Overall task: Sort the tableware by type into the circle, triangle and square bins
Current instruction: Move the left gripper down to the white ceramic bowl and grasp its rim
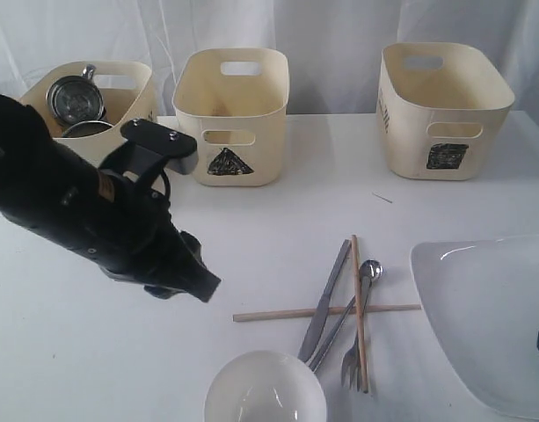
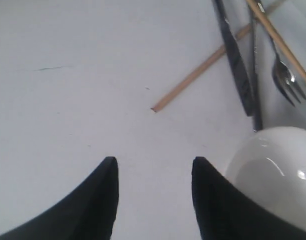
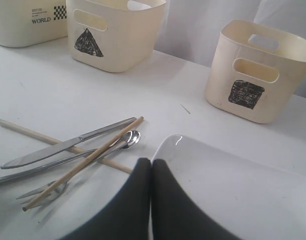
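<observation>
1 tub (image 1: 133, 101) front hidden behind L arm (image 1: 67, 202)

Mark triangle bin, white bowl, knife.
triangle bin (image 1: 262, 158): exterior view, front wall beside the mark
white bowl (image 1: 265, 391): exterior view, inside bottom
knife (image 1: 314, 330): exterior view, blade

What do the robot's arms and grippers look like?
The left arm is chunky and matte black, with small screws and a tiny tan patch on its shell. The left gripper has two smooth black fingers tapering to rounded points. The right gripper has the same black fingers.
</observation>
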You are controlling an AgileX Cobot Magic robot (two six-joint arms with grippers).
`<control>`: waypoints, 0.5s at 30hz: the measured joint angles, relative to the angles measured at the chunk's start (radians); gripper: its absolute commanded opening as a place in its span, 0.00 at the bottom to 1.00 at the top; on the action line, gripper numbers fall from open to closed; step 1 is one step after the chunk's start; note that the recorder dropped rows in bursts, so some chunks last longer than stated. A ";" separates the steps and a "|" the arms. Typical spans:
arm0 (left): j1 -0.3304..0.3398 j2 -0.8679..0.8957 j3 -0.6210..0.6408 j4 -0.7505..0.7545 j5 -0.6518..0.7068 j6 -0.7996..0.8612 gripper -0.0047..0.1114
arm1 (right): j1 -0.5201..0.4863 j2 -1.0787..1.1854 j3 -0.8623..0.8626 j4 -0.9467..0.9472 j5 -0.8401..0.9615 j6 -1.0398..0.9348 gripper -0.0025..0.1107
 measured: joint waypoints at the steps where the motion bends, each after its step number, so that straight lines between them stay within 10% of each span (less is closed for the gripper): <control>1: -0.015 0.000 0.002 -0.014 0.000 0.006 0.48 | 0.000 0.000 0.000 0.000 0.000 0.000 0.02; 15: -0.113 -0.002 0.075 -0.126 0.013 0.024 0.54 | 0.000 0.000 0.000 0.000 0.000 0.000 0.02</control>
